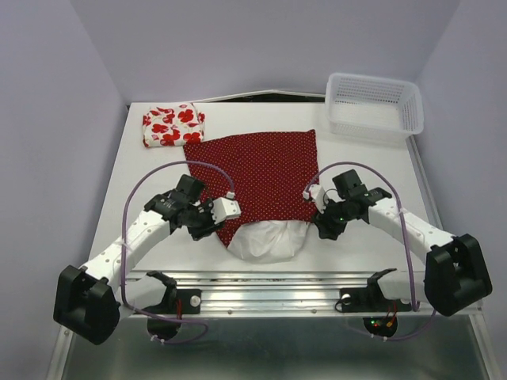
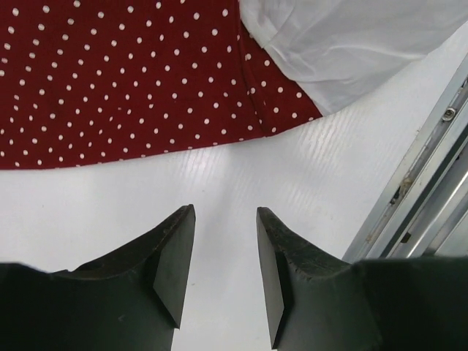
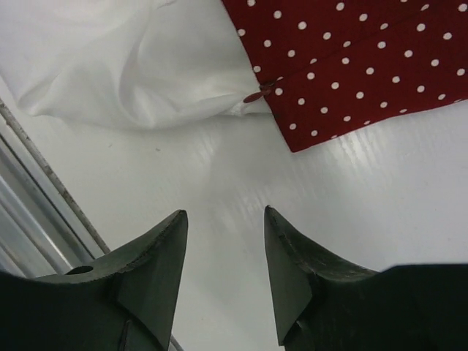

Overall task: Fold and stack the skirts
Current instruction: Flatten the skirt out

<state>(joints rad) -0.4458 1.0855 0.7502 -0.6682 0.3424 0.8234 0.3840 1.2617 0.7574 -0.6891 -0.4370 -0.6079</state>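
Observation:
The dark red dotted skirt (image 1: 265, 174) lies spread flat mid-table, with its white lining (image 1: 268, 237) bulging out at the near end. The white skirt with red flowers (image 1: 172, 125) sits folded at the back left. My left gripper (image 1: 215, 220) hovers just off the dotted skirt's near left corner (image 2: 278, 117). In the left wrist view it (image 2: 225, 212) stands open over bare table, nothing between its fingers. My right gripper (image 1: 323, 226) is by the near right corner (image 3: 300, 139). It (image 3: 225, 212) is open too, holding nothing, a short way from the hem and lining (image 3: 124, 66).
A white lattice basket (image 1: 372, 103) stands at the back right. A metal rail (image 1: 261, 281) runs along the near table edge, close behind both grippers (image 2: 431, 168) (image 3: 44, 183). Purple cables loop over each arm.

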